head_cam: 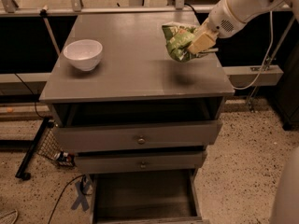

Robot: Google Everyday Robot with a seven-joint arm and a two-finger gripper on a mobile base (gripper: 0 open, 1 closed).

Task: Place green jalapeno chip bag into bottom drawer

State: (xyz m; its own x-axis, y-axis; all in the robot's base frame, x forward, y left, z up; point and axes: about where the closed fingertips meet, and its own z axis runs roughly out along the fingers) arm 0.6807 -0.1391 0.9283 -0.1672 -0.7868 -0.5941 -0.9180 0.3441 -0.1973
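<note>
**A:** While it hangs clear of the wood, the small crinkly green jalapeno chip bag (176, 40) is clamped at its right edge by the robot's tan two-finger claw (195, 45), which is closed on the film. Its shadow falls on the flat grey wooden cabinet top (135, 76) just under the claw, so I read it as airborne.

**B:** Target?

**A:** The deep dark-grey bottom drawer (145, 197), far below the claw and a bit to its left. It's pulled out.

**B:** Failure modes?

**A:** It's an edge pinch on slick film, so a fast swing could twist the bag loose. Releasing too high would let a light bag drift and miss the tray.

**B:** Obstructions?

**A:** The upper knobbed grey drawer (138, 136) juts forward, with the second knobbed drawer (140, 161) under it. Both sit between the claw and the tray. I'd guess the arm must clear the top's front edge before descending, or it clips a drawer front.

**B:** Anything else?

**A:** A round white bowl (83, 54) sits well left of the claw, off the path. A blue tape cross (78, 200) is on the floor, low left.
</note>
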